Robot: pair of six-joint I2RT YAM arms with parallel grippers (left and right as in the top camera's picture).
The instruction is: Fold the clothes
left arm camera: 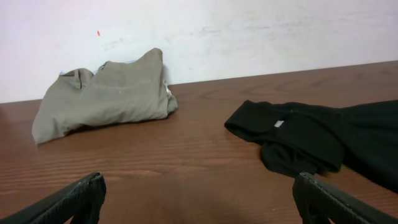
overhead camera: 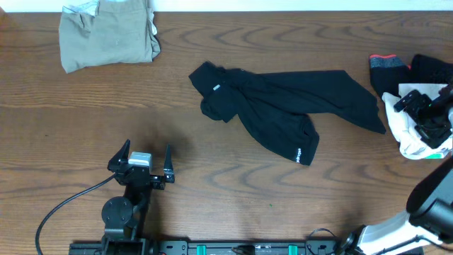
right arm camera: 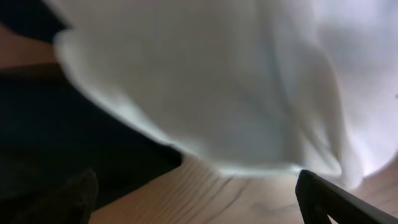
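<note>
A plain black garment lies crumpled and spread across the middle of the table, with a small white label near its left end and white print at its lower corner. It also shows at the right of the left wrist view. My left gripper rests open near the front left, well short of the cloth, nothing between its fingers. My right gripper hovers open at the far right, low over a white garment, holding nothing.
A folded khaki garment sits at the back left by the wall. At the far right, a black piece with red-orange trim lies beside the white one. The wooden table shows bare between the garments.
</note>
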